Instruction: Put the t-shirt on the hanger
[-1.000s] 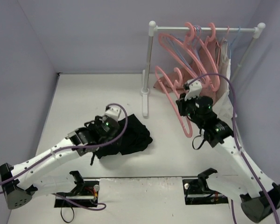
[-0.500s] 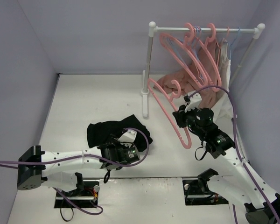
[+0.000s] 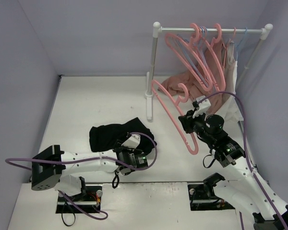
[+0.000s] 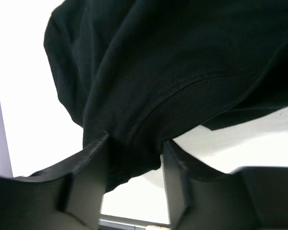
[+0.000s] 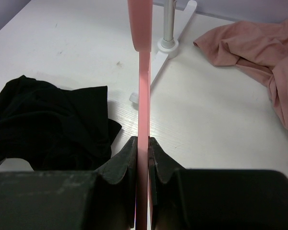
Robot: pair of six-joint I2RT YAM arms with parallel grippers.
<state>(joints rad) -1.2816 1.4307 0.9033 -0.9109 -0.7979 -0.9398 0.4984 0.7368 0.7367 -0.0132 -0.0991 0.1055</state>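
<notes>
On the table we see the left end effector (image 4: 134,158) closing on the shirt (image 3: 113,134) hem near the front edge, probably to lift it, while the right end effector (image 5: 142,148) clamps the hanger (image 3: 175,112) off the rack (image 3: 156,57), ready for threading.

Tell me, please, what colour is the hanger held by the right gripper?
Pink; the hanger shows best in the right wrist view.

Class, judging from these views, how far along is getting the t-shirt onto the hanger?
Done: the right gripper has clamped the pink hanger, off the rail. In hand: the left gripper is closing on the black t-shirt, crumpled on the table. Left: threading the hanger into the shirt.
</notes>
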